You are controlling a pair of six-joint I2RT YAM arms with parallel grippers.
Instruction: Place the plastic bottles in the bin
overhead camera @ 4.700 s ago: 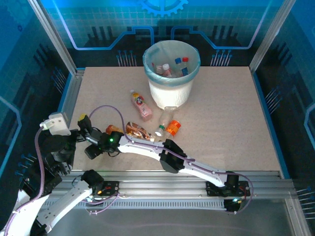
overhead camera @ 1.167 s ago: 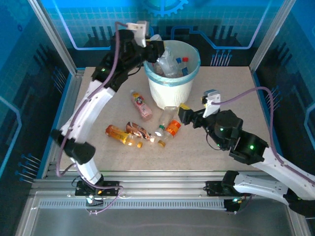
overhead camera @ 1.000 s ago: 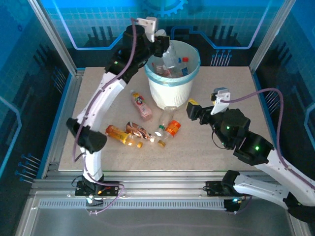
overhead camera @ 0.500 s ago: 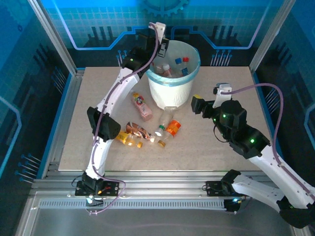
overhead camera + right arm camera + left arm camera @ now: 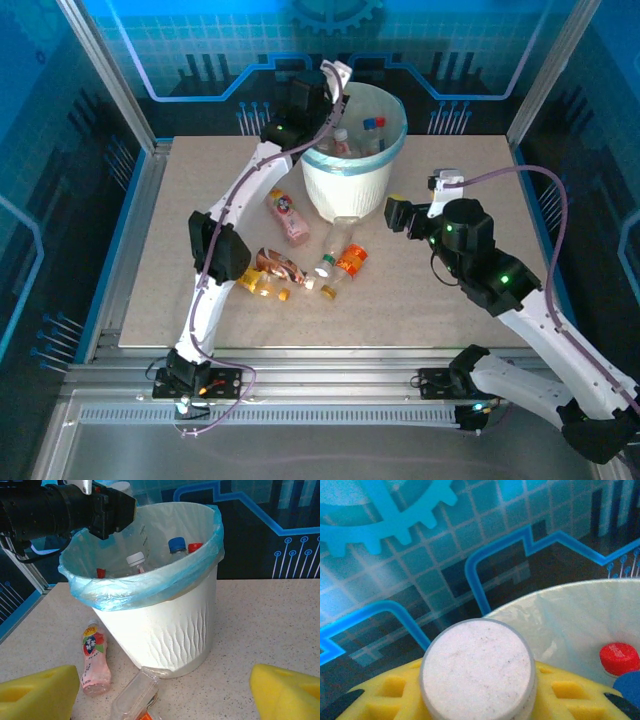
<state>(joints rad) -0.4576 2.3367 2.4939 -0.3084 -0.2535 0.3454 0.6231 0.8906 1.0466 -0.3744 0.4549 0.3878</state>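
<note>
At the bin's [image 5: 345, 190] 10 o'clock rim, left claw [image 5: 117, 510] clamps a clear bottle [image 5: 477, 667]; right claw [image 5: 398, 213] gapes wide, empty.

The left arm [image 5: 225, 215] is stretched far out from its base, its elbow well behind and below the left end effector [image 5: 328, 98] and the forearm climbing up to it. The yellow pads [image 5: 385, 696] of that end effector press on a plastic bottle [image 5: 477, 667] from either side. The right arm [image 5: 520, 310] is folded, with its elbow behind the right end effector [image 5: 398, 212]. That end effector points roughly level, its yellow pads [image 5: 37, 687] spread wide apart.
</note>
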